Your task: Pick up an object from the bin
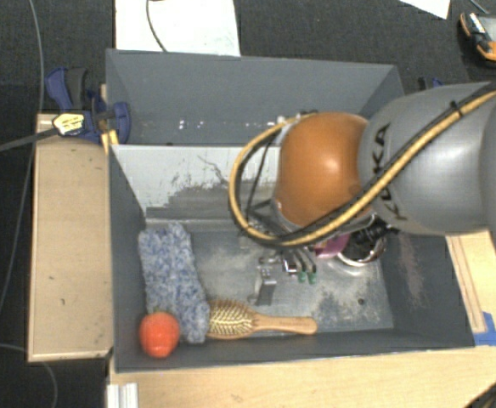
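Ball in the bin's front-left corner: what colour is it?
The ball is plain orange-red, shown best in the camera view.

Ball [159, 334] lies left of hairbrush [261, 322] at bin's [248, 100] front, cloth [168, 266] behind ball.

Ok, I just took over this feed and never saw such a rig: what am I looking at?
One camera looks down into a grey metal bin from above, slightly sideways. The big grey tube with the orange cap, entering from the right, is the robot arm. Its gripper hangs low over bare floor mid-bin and appears to hold nothing. On the floor are a blue-grey fuzzy cloth at the left, an orange ball in the near left corner, and a wooden hairbrush beside it. Something purple and a round dark thing peek out from under the arm.
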`<action>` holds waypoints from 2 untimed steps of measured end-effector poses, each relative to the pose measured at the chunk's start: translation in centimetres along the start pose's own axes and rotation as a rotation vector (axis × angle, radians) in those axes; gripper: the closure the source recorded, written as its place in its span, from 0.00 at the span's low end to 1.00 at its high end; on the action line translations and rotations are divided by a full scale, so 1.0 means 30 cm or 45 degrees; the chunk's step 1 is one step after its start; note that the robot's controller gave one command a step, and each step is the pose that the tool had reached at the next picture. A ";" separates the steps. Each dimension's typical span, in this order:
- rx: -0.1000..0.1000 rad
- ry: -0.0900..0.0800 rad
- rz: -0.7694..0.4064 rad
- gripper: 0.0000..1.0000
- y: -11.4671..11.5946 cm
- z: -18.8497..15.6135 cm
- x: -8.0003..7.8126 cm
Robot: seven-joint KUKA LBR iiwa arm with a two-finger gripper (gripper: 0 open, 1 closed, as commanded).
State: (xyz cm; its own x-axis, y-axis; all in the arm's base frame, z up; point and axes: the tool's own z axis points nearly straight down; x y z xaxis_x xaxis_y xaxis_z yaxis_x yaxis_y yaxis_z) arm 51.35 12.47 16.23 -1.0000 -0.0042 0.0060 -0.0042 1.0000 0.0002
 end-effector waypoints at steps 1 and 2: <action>-0.001 -0.010 0.007 0.00 -0.002 -0.014 -0.006; 0.001 -0.005 -0.021 0.00 -0.101 0.059 0.027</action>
State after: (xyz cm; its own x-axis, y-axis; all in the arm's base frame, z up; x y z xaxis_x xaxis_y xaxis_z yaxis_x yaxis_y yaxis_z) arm 50.56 9.44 14.47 -0.9998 -0.0210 0.0018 -0.0210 0.9998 -0.0002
